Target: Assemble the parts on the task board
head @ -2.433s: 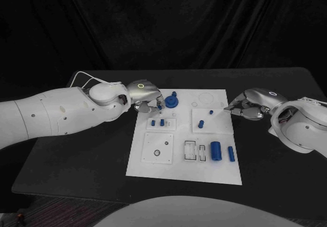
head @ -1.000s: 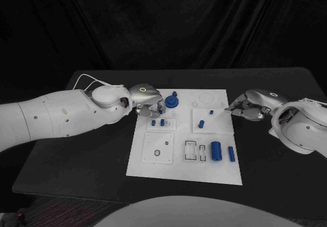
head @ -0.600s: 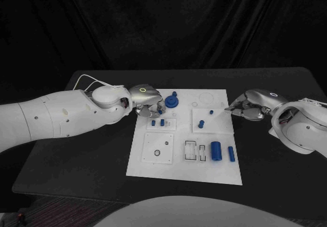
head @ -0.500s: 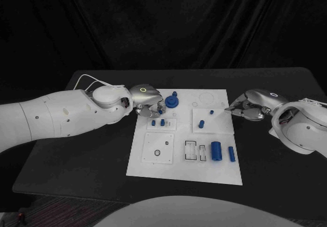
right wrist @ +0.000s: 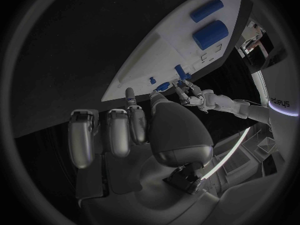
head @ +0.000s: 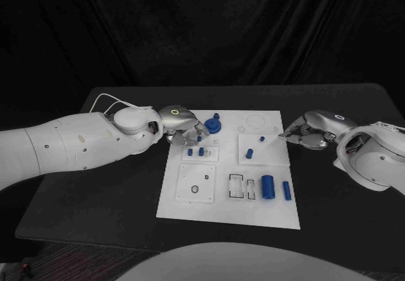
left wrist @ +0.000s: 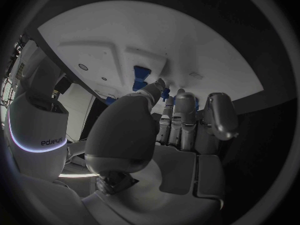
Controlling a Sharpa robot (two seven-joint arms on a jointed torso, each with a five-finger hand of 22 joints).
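The white task board (head: 227, 206) lies mid-table. At its far left corner stands a round blue part (head: 213, 124) with a peg behind it. My left hand (head: 181, 124) sits right beside it, fingers curled toward it. In the left wrist view, blue (left wrist: 165, 92) shows between the fingertips of that hand (left wrist: 169, 125), and whether they grip it is unclear. My right hand (head: 307, 132) hovers at the board's right edge, fingers curled in with nothing in them. Two short blue pegs (head: 196, 152) stand in a block near the left hand.
More blue parts are on the board: a peg (head: 250, 154) in the right block, a thick cylinder (head: 267, 186) and a thinner one (head: 286, 190) near the front right. Empty slots (head: 242, 187) and a plate with a hole (head: 195, 182) lie toward the front.
The left hand has shifted very slightly toward the board beside the round blue part. The right hand has stayed where it was.
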